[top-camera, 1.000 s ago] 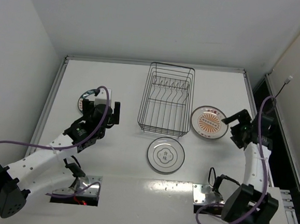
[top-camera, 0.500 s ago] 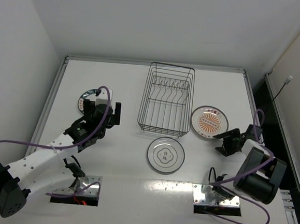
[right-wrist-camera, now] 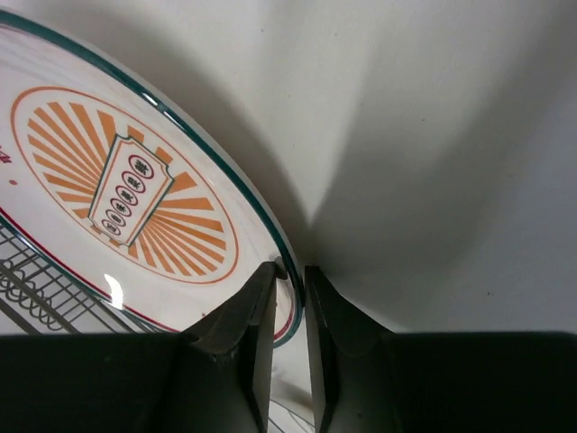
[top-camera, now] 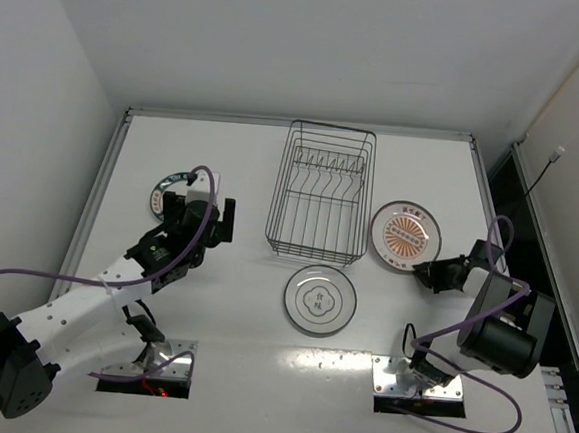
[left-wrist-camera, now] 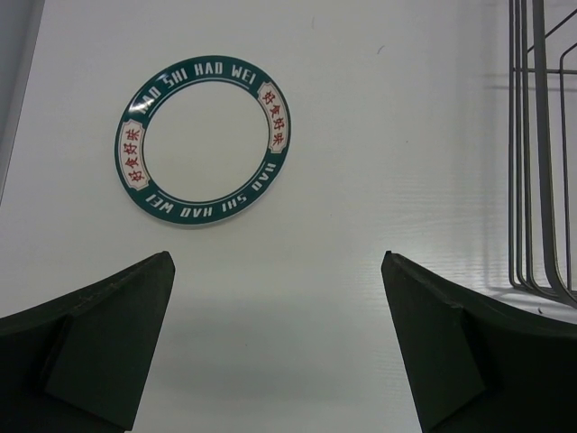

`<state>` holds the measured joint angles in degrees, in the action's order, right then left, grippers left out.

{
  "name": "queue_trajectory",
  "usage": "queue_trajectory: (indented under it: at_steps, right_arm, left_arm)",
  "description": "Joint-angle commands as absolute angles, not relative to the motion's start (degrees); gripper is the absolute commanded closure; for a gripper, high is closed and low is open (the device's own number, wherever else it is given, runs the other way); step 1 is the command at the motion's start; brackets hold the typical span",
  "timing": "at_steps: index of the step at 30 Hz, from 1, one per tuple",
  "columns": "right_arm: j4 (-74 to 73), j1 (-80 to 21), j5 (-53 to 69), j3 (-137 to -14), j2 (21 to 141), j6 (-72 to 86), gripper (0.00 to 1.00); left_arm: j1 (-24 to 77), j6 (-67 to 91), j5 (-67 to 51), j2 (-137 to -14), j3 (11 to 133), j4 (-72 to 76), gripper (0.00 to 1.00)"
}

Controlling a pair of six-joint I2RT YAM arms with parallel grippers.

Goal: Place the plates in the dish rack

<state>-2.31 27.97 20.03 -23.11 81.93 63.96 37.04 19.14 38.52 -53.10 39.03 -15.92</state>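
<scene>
Orange-patterned plate (right-wrist-camera: 126,198) is pinched at its rim by right fingers (right-wrist-camera: 239,347), plain only from that wrist; left fingers (left-wrist-camera: 90,352) spread.

Wearing smooth white shells along the long links of the left arm (top-camera: 72,305) and right arm (top-camera: 486,283), with chunky black housings bulging at every joint. Trailing a purple cable (top-camera: 24,278) in loose loops beside each arm. Sitting on silvery metal base plates (top-camera: 163,355) tangled with thin black wires. Ending in the left gripper (left-wrist-camera: 277,262) and right gripper (right-wrist-camera: 288,269), each carrying two dark, matte, wedge-shaped fingers (left-wrist-camera: 99,352).
</scene>
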Motion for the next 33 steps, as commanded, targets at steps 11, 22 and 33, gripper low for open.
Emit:
queue_trajectory:
  at_steps: [11, 22, 33]
  right_arm:
    - [-6.15, 28.21, 13.89, -25.83, 74.2, 58.28, 1.0]
    - [-19.06, 21.13, 0.9, -41.03, 56.96, 52.12, 1.0]
    - [-25.05, -6.49, -28.28, -65.99, 65.46, 47.29, 1.0]
  left_arm:
    - [37.35, 19.69, 38.23, -54.58, 42.1, -15.91, 0.0]
    - [37.35, 19.69, 37.62, -54.58, 42.1, -15.39, 0.0]
    - [37.35, 19.16, 37.09, -55.2, 42.1, -15.38, 0.0]
